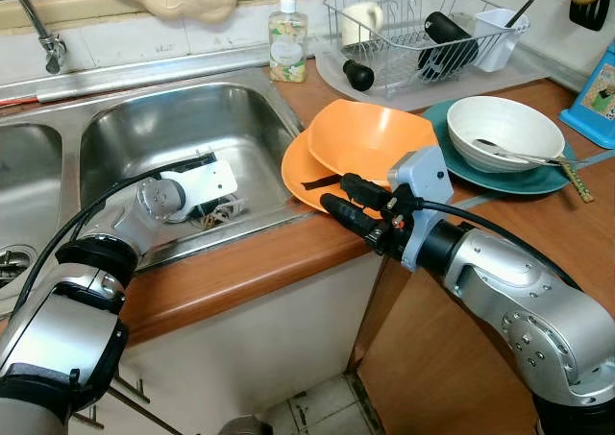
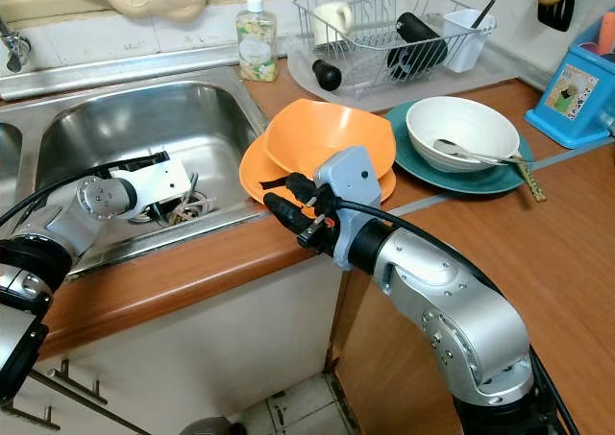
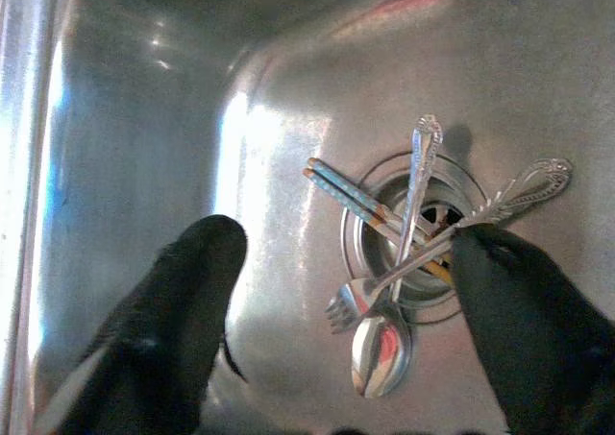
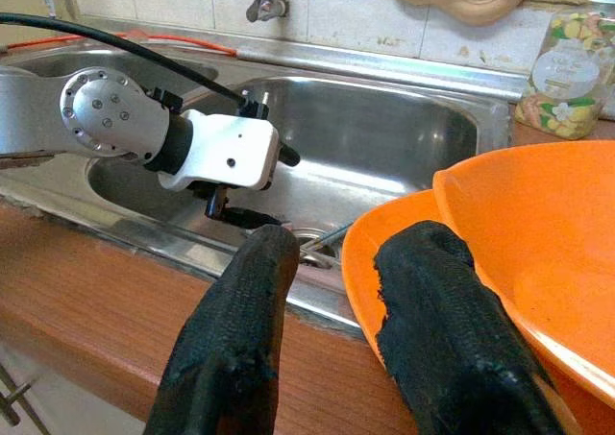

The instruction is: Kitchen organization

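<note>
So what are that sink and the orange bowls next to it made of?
The shiny silver sink basin looks like brushed stainless steel: it mirrors light in streaky highlights. The stacked orange bowls look like plastic or melamine, judging by their uniform colour, thin rims and soft, dull sheen, though that is less certain.

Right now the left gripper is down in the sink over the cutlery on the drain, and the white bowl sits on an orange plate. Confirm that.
One detail is wrong. The white bowl sits on a teal plate, not an orange one, as the left eye view shows. The rest holds: the left gripper is down in the sink, open over the cutlery on the drain.
</note>
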Available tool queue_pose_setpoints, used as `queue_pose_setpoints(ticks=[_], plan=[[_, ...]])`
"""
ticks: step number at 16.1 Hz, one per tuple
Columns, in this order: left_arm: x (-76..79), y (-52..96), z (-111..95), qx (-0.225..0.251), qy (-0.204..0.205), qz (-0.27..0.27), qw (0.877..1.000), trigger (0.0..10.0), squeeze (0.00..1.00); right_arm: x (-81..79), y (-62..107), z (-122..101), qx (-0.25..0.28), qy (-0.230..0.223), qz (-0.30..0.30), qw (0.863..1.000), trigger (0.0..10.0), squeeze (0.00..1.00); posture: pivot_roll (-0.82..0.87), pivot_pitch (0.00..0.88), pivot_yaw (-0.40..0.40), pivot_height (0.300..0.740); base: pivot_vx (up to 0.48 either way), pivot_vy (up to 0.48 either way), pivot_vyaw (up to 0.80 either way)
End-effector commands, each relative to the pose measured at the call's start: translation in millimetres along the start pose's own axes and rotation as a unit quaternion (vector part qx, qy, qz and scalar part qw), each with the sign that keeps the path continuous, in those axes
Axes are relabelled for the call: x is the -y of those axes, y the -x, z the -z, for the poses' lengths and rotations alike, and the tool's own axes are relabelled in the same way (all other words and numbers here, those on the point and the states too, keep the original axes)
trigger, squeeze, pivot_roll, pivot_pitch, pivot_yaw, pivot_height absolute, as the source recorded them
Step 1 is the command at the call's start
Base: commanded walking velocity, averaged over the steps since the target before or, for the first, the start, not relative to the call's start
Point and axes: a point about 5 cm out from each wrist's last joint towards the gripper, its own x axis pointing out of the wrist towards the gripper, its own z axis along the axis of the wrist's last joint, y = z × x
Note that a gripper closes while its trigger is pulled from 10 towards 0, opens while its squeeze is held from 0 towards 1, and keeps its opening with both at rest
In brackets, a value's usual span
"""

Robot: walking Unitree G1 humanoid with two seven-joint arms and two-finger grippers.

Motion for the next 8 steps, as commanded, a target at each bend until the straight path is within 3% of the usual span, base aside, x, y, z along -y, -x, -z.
queue_pose_setpoints(ticks=[1,2,3,6,8], plan=[[-2.9,7.2,-25.6,0.092,0.064,-0.042,0.993,10.0,0.0,15.6,4.2,-6.4,0.021,0.001,0.061,0.998,10.0,1.0,-0.04,0.0,0.013,0.74,0.0,0.0,0.0],[-8.5,42.9,-43.9,0.219,0.182,-0.11,0.952,10.0,0.0,34.7,6.0,-14.4,0.049,-0.009,0.136,0.989,10.0,1.0,-0.04,0.0,0.013,0.74,0.0,0.0,0.0],[-10.9,52.7,-46.6,0.243,0.203,-0.124,0.94,10.0,0.0,38.2,6.5,-15.6,0.054,-0.011,0.15,0.987,10.0,1.0,-0.04,0.0,0.014,0.74,0.0,0.0,0.0],[-13.9,52.8,-47.6,0.246,0.206,-0.129,0.938,10.0,0.0,37.8,7.0,-15.9,0.053,-0.005,0.146,0.988,10.0,1.0,-0.05,0.0,0.022,0.74,0.0,0.0,0.0],[-10.5,64.9,-49.1,0.247,0.233,-0.138,0.931,10.0,0.0,37.1,7.9,-16.8,0.057,-0.008,0.15,0.987,10.0,1.0,-0.05,0.0,0.027,0.74,0.0,0.0,0.0]])
